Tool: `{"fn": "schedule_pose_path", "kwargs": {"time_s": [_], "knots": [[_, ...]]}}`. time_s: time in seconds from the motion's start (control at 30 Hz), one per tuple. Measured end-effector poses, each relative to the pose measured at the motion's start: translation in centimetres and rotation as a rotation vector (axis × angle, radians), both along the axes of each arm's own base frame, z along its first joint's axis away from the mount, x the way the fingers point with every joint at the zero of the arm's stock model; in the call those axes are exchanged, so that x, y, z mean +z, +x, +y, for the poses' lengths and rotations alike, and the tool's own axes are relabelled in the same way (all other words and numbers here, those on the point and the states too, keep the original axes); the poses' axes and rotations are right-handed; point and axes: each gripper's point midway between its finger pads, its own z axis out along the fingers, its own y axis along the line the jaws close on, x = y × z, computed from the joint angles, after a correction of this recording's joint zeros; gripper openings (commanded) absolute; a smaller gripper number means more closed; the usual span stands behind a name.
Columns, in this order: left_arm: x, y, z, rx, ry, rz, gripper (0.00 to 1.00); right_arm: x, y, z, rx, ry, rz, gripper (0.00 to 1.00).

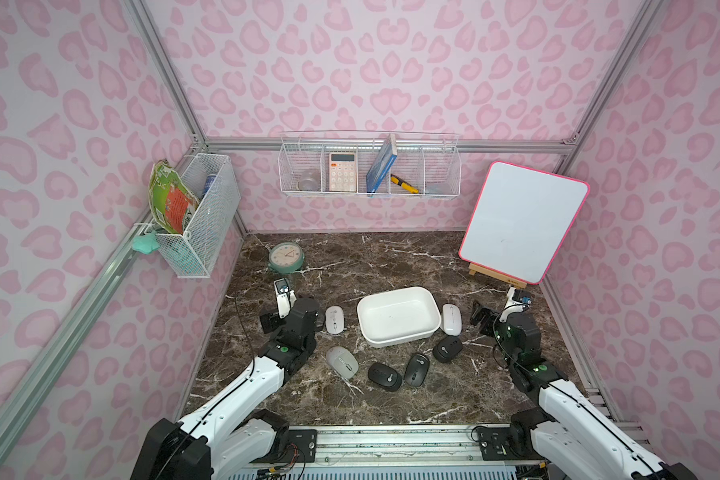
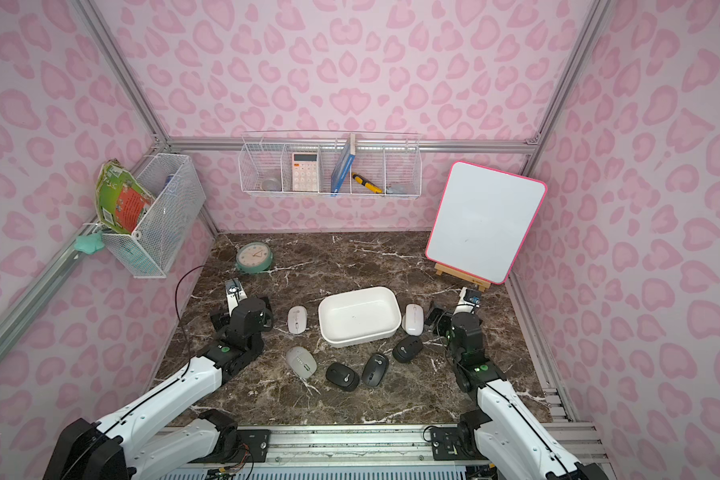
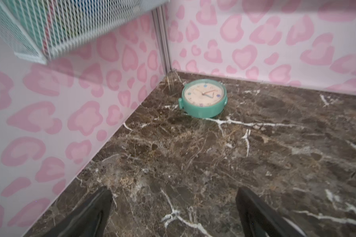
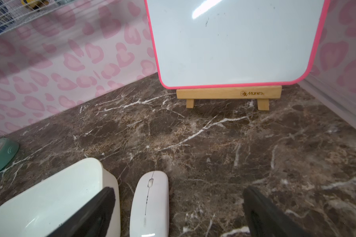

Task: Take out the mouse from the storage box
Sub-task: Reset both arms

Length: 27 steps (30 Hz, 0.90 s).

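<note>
Beside the storage box (image 4: 70,190) edge lies 1 white mouse (image 4: 150,203); left jaws, right jaws apart.

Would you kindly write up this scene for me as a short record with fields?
storage box: empty, mid table
white mice: two on the table, one on each side of the box
grey mouse: on the table, near the left arm
black mice: three on the table, on the robot's side of the box
left claw: open, holding nothing, over bare table
right claw: open, holding nothing, over bare table, to the right of the white mouse beside the box
task state: all six mice lie outside the box
</note>
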Motion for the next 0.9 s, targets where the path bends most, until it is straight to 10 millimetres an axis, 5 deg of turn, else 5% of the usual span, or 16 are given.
{"fn": "schedule_pose_path", "kwargs": {"time_s": [0.2, 0.4, 0.9], "knots": [[-0.7, 1.4, 4.0, 0.109, -0.035, -0.037, 0.99, 2.6, 1.2, -0.8, -0.052, -0.063, -0.036, 1.00], [-5.8, 1.6, 5.3, 0.093, 0.029, 0.071, 0.99, 2.7, 1.4, -1.8, -0.089, -0.153, -0.031, 1.00], [-9.1, 6.0, 8.2, -0.027, -0.148, 0.009, 0.99, -0.8, 2.7, -2.8, -0.101, -0.371, -0.005, 1.00]]}}
